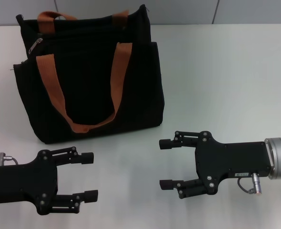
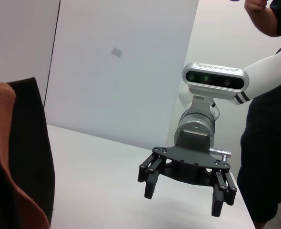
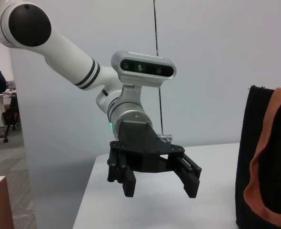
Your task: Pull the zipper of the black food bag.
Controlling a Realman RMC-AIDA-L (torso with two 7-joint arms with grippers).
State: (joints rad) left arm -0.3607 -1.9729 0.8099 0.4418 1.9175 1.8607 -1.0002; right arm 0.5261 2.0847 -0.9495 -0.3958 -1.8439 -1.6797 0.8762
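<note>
The bag [image 1: 90,78] stands upright on the white tabletop [image 1: 226,71], at the far left of the scene, with its wide front face turned toward the robot. Its front orange strap hangs down over this face, so it does not cover the top edge where the zip track runs. The zipper [image 1: 36,45] shows as a small silver tab at the far left corner of the top. I judge it sits at the end of the track, so the pull must go to the right along the top.

The left hand [image 1: 89,175] waits low over the tabletop, near and a little left of the bag's middle, with its fingers apart. The right hand [image 1: 166,163] waits near and right of the bag, its fingers also wide apart. The two hands point toward each other with a gap between them, and neither touches the bag. It seems to be a ready pose: the task is not yet started. The left hand is on the zipper's side, so it probably must rise and reach far to the tab, while the right hand could steady the bag.
</note>
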